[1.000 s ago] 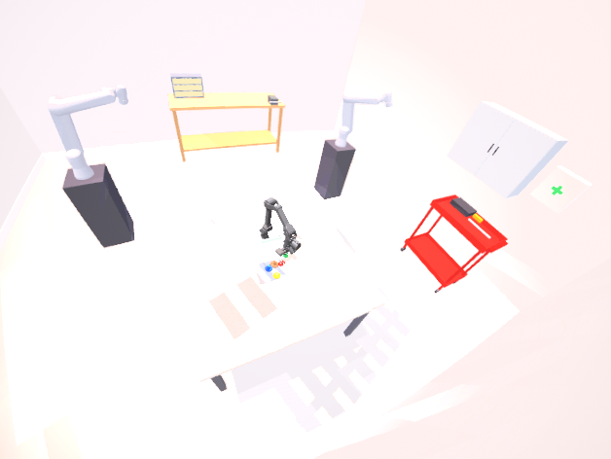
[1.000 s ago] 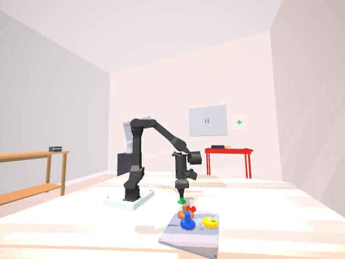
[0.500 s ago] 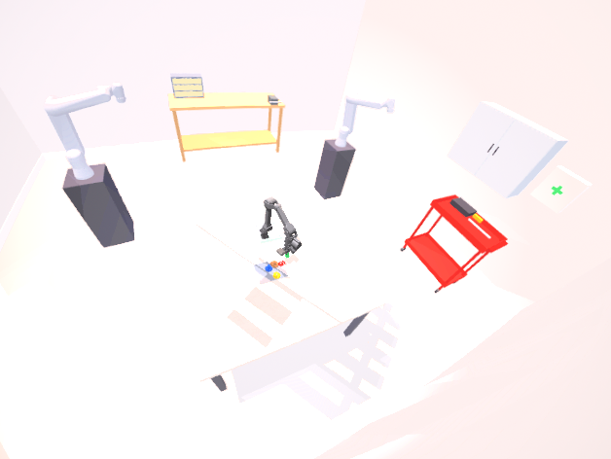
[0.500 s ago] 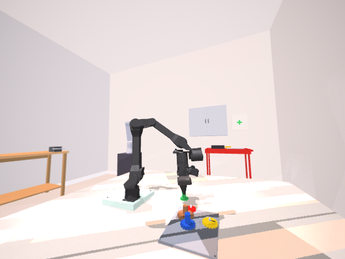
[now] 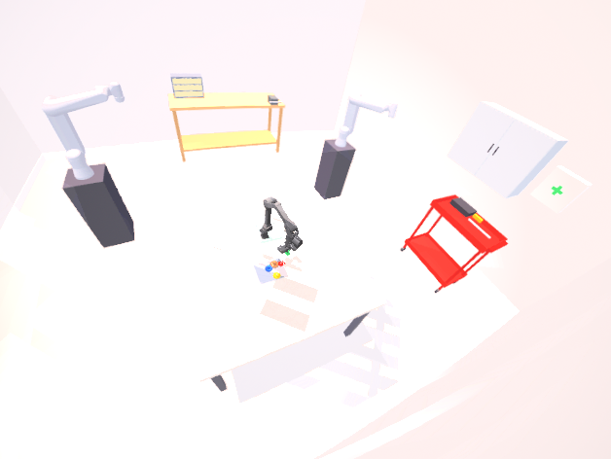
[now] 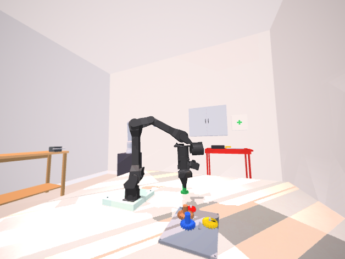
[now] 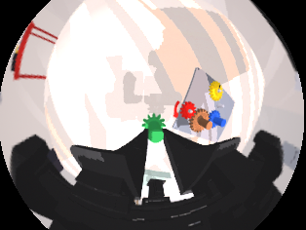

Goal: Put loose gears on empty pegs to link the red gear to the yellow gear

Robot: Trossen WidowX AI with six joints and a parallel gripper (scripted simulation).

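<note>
The black arm (image 5: 281, 213) (image 6: 166, 128) rises upright from its pale green base plate (image 5: 271, 241) (image 6: 111, 202) (image 7: 157, 174), bends sharply at the top, and reaches forward and down in a long slope. From the wrist, the gripper (image 5: 286, 251) (image 6: 184, 187) (image 7: 156, 134) hangs almost straight down, fingertips lowest. Its fingers are drawn in narrow around the upright handle of the green gear (image 5: 287, 253) (image 6: 184, 191) (image 7: 154, 122), whose toothed disc sits below the tips, roughly level and raised above the table (image 5: 222, 296) (image 6: 83, 223) (image 7: 97, 88). The green gear is off the grey board (image 5: 263, 277) (image 6: 189, 241) (image 7: 195, 88), on the side nearer the arm's base. On that board, the red gear (image 5: 280, 264) (image 6: 192, 208) (image 7: 188, 110) stands near the edge, with the orange gear (image 5: 273, 264) (image 6: 182, 214) (image 7: 197, 119) just beside it and the blue gear (image 5: 269, 268) (image 6: 188, 224) (image 7: 214, 118) next to the orange (both have a tall handle, handy for pinching; whether their teeth truly engage, I can't tell). The yellow gear (image 5: 276, 275) (image 6: 209, 223) (image 7: 214, 91) sits apart from the blue one, and a bare grey peg (image 6: 200, 225) (image 7: 220, 104) stands between them.
</note>
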